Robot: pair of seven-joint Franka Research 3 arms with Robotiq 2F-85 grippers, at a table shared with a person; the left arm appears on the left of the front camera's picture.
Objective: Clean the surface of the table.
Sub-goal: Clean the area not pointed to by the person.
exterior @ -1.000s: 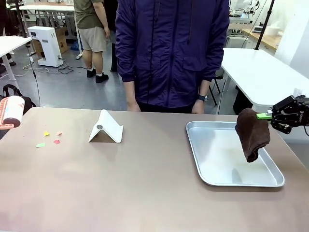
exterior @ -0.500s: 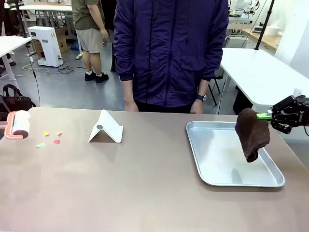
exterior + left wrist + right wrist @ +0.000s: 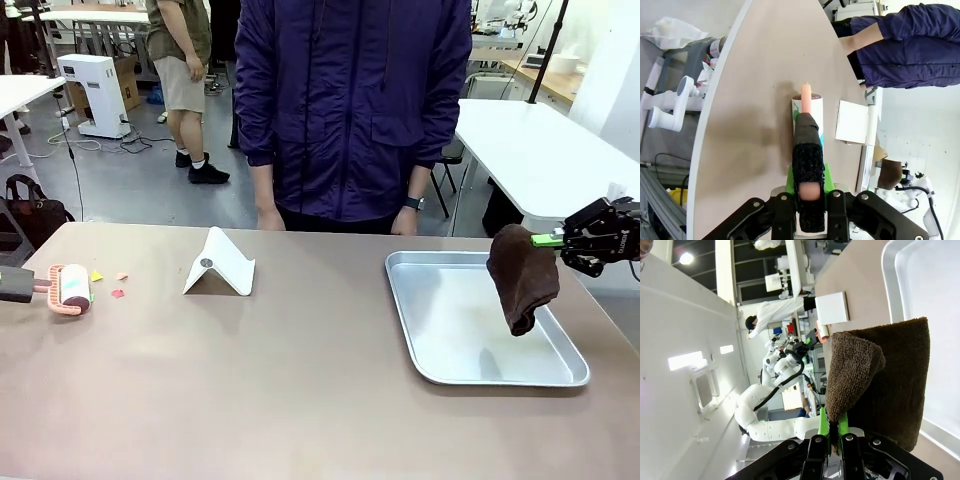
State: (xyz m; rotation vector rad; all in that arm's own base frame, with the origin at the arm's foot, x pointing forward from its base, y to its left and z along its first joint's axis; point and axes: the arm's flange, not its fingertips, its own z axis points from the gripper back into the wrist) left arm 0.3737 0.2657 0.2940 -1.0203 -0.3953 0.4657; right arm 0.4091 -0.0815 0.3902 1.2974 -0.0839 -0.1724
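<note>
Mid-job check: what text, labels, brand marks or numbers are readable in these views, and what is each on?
No text is legible in any view.
Right gripper: small pale print on its black body, too blurred to read.
White stand: a small round dark mark on its face, with no letters that can be made out.

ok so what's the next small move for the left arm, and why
Probably roll the lint roller a short way toward the middle of the table, over the coloured scraps. The left tool is shut on its handle, the roller looks down on the surface, and the scraps lie right beside it.
</note>
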